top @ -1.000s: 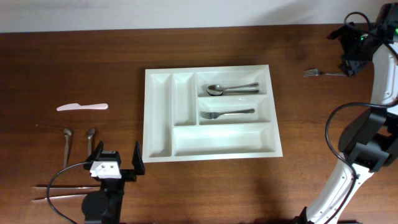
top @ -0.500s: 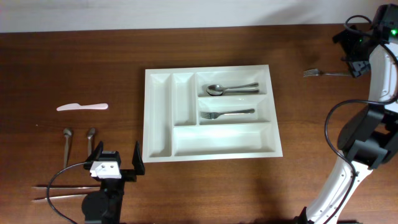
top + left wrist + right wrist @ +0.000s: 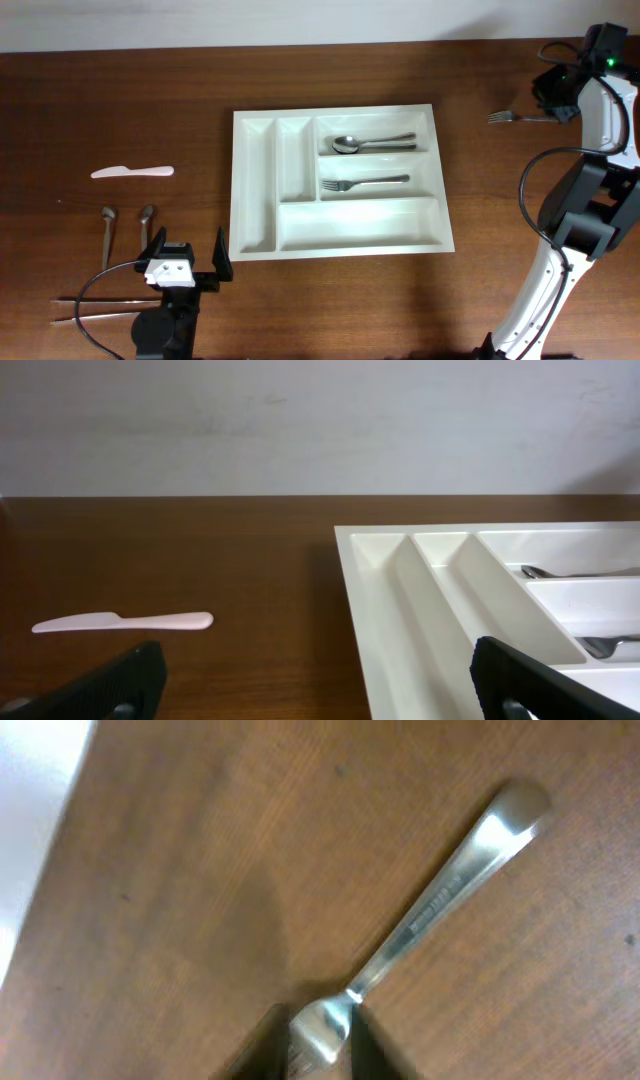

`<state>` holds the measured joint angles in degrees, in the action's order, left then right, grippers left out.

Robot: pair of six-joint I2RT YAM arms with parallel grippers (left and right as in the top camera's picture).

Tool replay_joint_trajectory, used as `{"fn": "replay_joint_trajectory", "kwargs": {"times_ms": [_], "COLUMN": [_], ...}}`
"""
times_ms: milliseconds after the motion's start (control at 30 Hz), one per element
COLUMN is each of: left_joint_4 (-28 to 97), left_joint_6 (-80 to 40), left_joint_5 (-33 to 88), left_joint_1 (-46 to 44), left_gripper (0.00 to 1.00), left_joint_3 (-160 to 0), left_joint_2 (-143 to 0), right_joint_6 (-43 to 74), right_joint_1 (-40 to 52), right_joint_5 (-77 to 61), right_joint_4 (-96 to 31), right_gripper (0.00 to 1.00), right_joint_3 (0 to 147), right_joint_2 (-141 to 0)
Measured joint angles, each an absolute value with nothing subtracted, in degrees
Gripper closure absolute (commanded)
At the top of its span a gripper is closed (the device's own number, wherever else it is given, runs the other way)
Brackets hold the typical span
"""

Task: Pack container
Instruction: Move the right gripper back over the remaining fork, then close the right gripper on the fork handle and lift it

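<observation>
Jaws on the left are seen wide open and empty from overhead, parked well above the near edge of the table. The right jaws are placed over the handle end of a loose fork at far right, and their state cannot be told from above. The tray sits mid-table, close beside the left gripper and well apart from the right arm. Spoons are filed in its top wide slot and one fork in the middle slot; the other slots are bare. A pale knife and two loose spoons are left unpacked on the left.

Left wrist view: both fingertips are spread at the frame corners with nothing held. The tray is ahead to the right, the knife ahead to the left.

Right wrist view: the loose fork lies flat on the table, head nearest the camera. Blurred dark shapes flank the head, the jaws nearly shut, though whether they are still moving cannot be told.

Step judged: pickup of the loose fork. Next, a low pinch on the thin metal is needed, then a lift and a carry to the middle slot beside the other fork.
</observation>
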<state>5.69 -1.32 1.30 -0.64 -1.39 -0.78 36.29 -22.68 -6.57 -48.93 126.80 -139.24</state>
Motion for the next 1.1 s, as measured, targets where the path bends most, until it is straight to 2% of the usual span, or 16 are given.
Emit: {"fn": "replay_joint_trajectory", "kwargs": {"times_ms": [333, 1100], "left_joint_4": [5.7, 5.7], "left_joint_6": [-1.3, -1.3], "left_joint_5": [1.3, 1.3], "left_joint_1": [-0.7, -0.7], "left_gripper": [0.01, 0.01], "left_joint_3": [-1.4, -1.4], "left_joint_2": [-0.8, -0.8], "right_joint_6": [36.0, 34.7], "right_joint_1": [-22.5, -19.2], "right_joint_5": [-1.5, -4.0], "right_joint_4": [-47.2, -42.0], "right_gripper": [0.96, 0.96], "right_joint_3": [126.8, 126.8], "right_joint_2": [-140.6, -144.4]}}
